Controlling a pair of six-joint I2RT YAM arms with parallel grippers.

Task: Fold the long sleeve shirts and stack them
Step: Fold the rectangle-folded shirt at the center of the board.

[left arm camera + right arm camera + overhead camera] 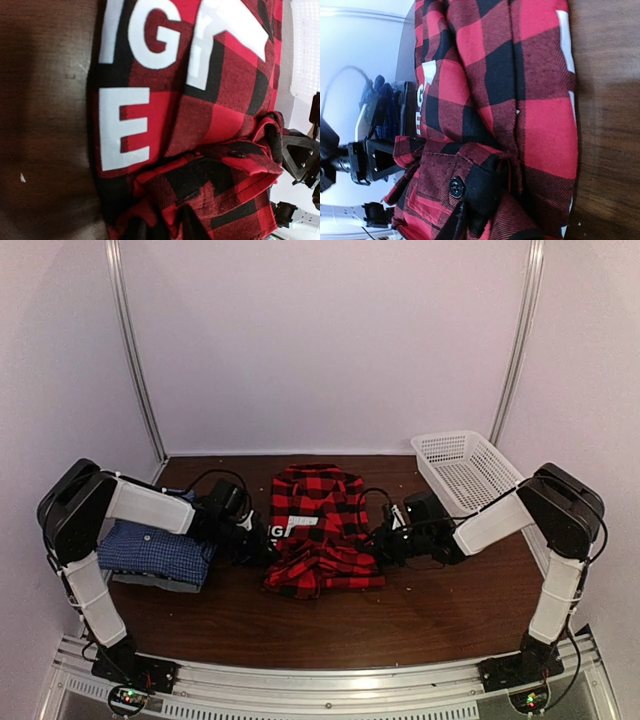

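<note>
Step in hand: folding the red plaid shirt; I judged it mid-fold, not yet a tidy packet.
Red plaid shirt: lay at the middle of the table, far part flat with white lettering showing, near end bunched in a heap, a buttoned cuff on top.
Left gripper: low at the shirt's left edge; I could not tell whether my jaws pinched cloth or stood just clear.
Right gripper: at the right edge, opposite the left; same doubt.
Blue checked shirt: folded, at the table's left, under my left arm, apart from the plaid.
Basket: far right, not involved.
Next move (judged): a sure pinch on both sides of the bunched end, raised together and laid over flat, so the fold came out even; then onto the blue shirt.
</note>
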